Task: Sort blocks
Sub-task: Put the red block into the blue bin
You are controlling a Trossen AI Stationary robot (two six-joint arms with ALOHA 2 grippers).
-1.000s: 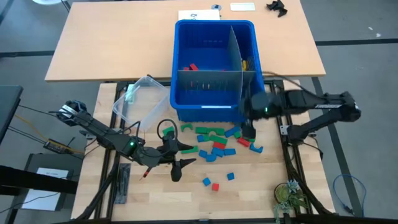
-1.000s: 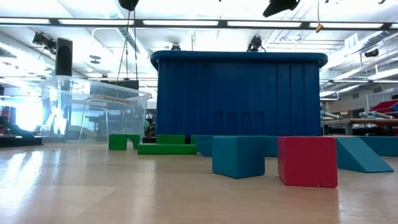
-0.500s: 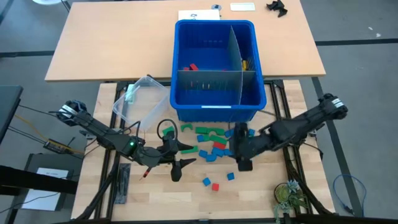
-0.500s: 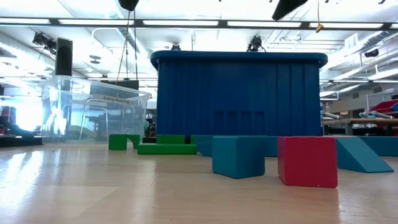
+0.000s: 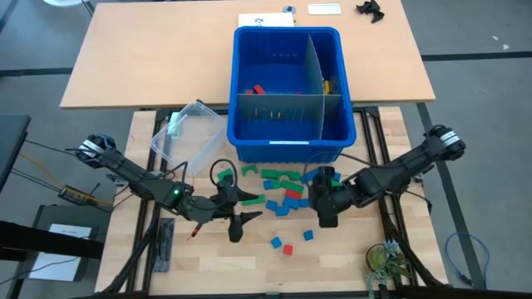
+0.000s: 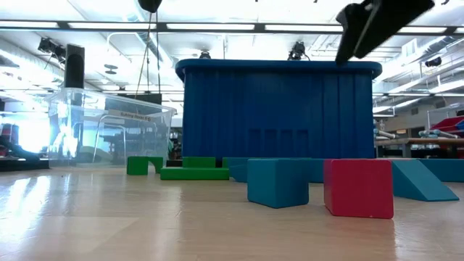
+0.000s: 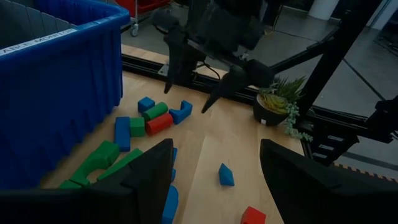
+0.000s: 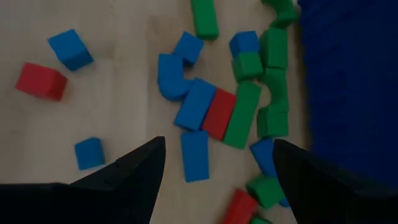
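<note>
Hovering over the right side of the block cluster in the lower centre of the high view, the right gripper [image 5: 326, 218] has its two fingers spread apart and nothing between them. Its wrist camera looks down on blue, green and red blocks [image 8: 214, 112] lying close together on the wooden table [image 5: 349, 249], next to the wall of the blue bin [image 8: 348, 81]. The left gripper [image 5: 237, 216] sits at the left of the cluster, lower centre-left in the high view, its fingers also apart and empty. The blocks [image 5: 287, 189] lie scattered just in front of the large blue bin [image 5: 288, 141], with a few strays nearer the table's front edge: a blue one, a red block [image 5: 288, 249] and another small blue one. Some red pieces lie inside the bin's left compartment. A clear tub [image 5: 187, 129] stands at the bin's left. In the low view, a blue cube [image 6: 278, 183] and a red cube [image 6: 359, 188] stand side by side in front of the bin.
</note>
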